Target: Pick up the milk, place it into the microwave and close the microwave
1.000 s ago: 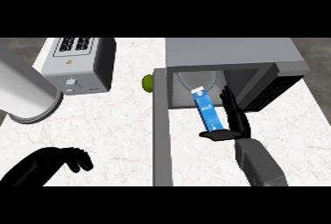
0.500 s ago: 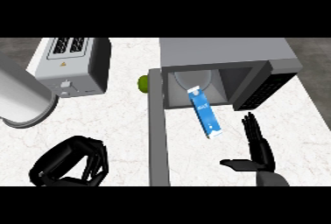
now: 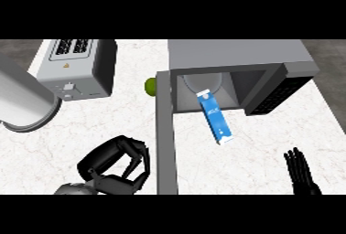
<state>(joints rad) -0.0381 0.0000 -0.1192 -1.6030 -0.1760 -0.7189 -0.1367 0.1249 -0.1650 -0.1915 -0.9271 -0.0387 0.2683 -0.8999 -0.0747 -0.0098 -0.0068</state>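
Milk lies tipped, top end in the microwave mouth at 12 o'clock, bottom sticking out. Right hand, at 4 o'clock, is flat and holds nothing. Left hand, curled on nothing by the door, probably swings it shut next.

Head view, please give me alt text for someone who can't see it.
A blue milk carton lies tilted, its top end in the open microwave and its lower end sticking out over the marble counter. The microwave door stands open. The left hand is beside the door; the right hand is open at lower right. A toaster sits upper left.
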